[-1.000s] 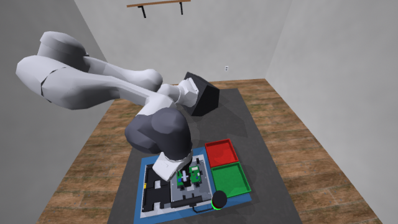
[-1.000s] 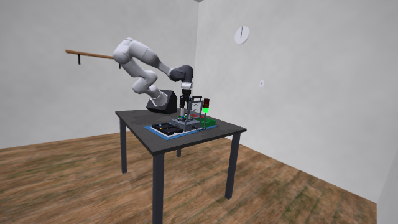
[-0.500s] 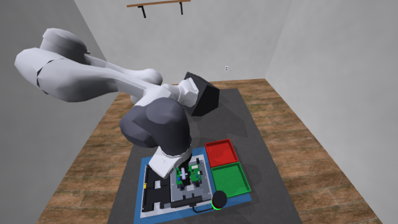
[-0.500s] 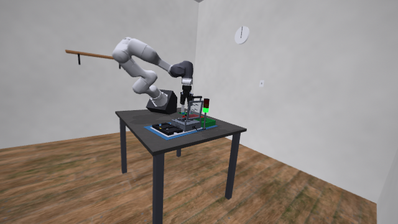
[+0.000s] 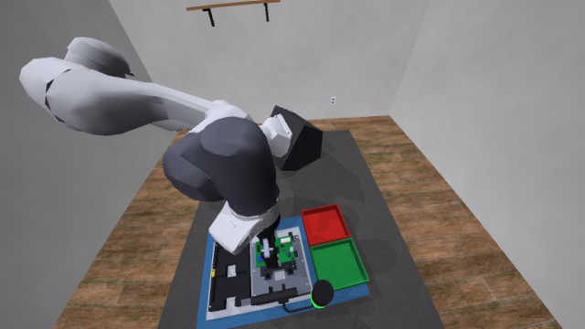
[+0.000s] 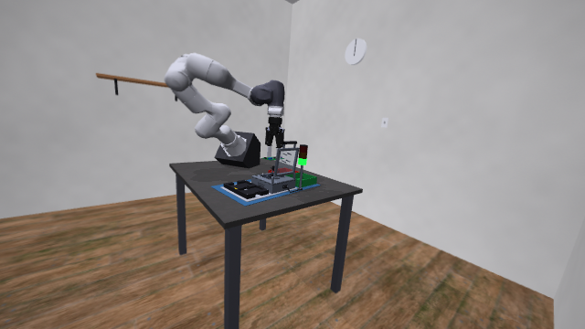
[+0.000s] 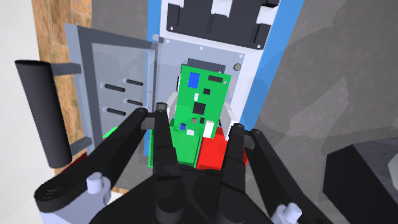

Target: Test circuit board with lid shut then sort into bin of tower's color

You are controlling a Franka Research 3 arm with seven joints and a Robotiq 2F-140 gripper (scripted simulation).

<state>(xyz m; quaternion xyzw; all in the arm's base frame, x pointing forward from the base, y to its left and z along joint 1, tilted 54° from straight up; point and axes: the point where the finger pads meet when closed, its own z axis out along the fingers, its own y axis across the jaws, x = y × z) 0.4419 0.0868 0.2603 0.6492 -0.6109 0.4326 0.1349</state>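
Observation:
The green circuit board (image 7: 205, 100) sits between my gripper's (image 7: 198, 118) fingers, its white connector end near the fingertips. The gripper is shut on the board and holds it in the air above the tester (image 5: 279, 270). In the side view the gripper (image 6: 274, 137) hangs above the tester's upright open lid (image 6: 287, 157). From above, the board (image 5: 280, 249) shows partly under the gripper. The signal tower (image 6: 303, 157) glows green; its top shows from above (image 5: 323, 292). The green bin (image 5: 338, 264) and the red bin (image 5: 325, 224) stand side by side next to the tester.
The black tray (image 5: 228, 279) lies beside the tester on the blue bench mat, its pockets showing no board. The lid (image 7: 117, 100) with its black handle (image 7: 42, 112) stands open at the left of the wrist view. The arm's black base (image 5: 299, 143) sits at the table's far end.

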